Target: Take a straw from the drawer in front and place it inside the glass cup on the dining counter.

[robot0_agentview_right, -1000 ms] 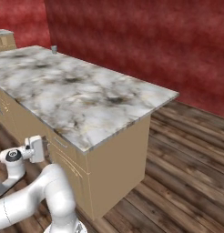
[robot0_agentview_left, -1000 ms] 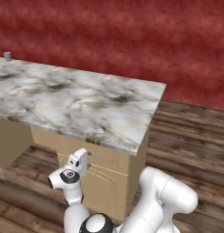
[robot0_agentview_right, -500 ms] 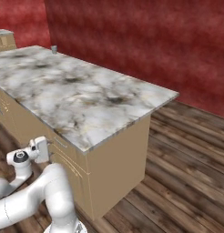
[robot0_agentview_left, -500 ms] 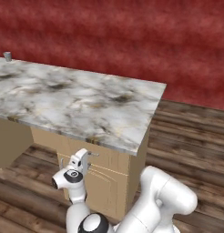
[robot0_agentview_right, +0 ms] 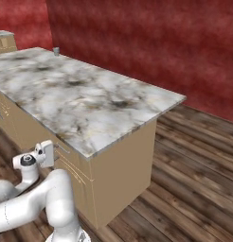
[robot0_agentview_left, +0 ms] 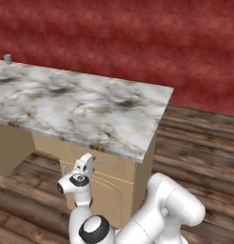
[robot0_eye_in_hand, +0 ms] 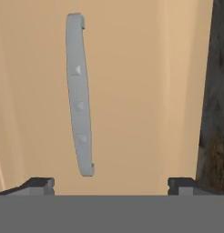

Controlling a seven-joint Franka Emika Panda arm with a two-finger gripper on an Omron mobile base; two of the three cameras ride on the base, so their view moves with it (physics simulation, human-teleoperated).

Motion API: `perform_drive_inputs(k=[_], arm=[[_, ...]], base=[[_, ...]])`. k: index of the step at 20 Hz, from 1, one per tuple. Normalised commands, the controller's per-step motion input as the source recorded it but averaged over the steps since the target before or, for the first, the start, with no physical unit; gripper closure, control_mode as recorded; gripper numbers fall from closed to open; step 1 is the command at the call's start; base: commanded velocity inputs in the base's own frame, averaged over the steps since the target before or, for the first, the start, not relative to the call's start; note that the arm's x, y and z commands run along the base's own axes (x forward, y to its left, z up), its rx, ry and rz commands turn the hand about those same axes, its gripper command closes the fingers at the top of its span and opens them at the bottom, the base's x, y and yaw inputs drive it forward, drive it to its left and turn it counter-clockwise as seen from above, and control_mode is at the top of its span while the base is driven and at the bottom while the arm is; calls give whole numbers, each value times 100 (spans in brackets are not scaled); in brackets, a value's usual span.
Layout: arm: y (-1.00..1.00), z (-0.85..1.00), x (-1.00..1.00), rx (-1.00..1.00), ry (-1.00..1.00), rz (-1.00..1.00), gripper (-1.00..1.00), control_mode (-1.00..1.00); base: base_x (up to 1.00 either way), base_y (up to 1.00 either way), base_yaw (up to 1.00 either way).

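Silver drawer handle [robot0_eye_in_hand: 79,95] faces spread gripper [robot0_eye_in_hand: 111,184].

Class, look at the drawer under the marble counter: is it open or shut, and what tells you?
Shut. The drawer front sits flush under the dining counter, its handle ungrasped.

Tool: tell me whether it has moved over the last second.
Yes. In the right base view the tool has edged slightly rightward, closer to the drawer front.

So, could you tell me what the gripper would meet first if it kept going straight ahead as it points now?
Probably the drawer front: the open gripper faces its tan panel, and the silver handle lies left of centre between the fingertips. Depth is unclear.
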Motion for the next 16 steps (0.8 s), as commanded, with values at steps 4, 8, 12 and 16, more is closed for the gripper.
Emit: perform_drive_inputs(k=[4, 8, 12, 16], arm=[[2, -15, 26, -1, 0, 1, -100, -100], [2, -17, 24, -2, 0, 2, -100, -100], [0, -21, 23, -3, 0, 2, -100, -100], [0, -27, 22, -5, -1, 4, -100, -100]], base=[[0, 0, 0], [0, 0, 0], [0, 0, 0], [0, 0, 0]])
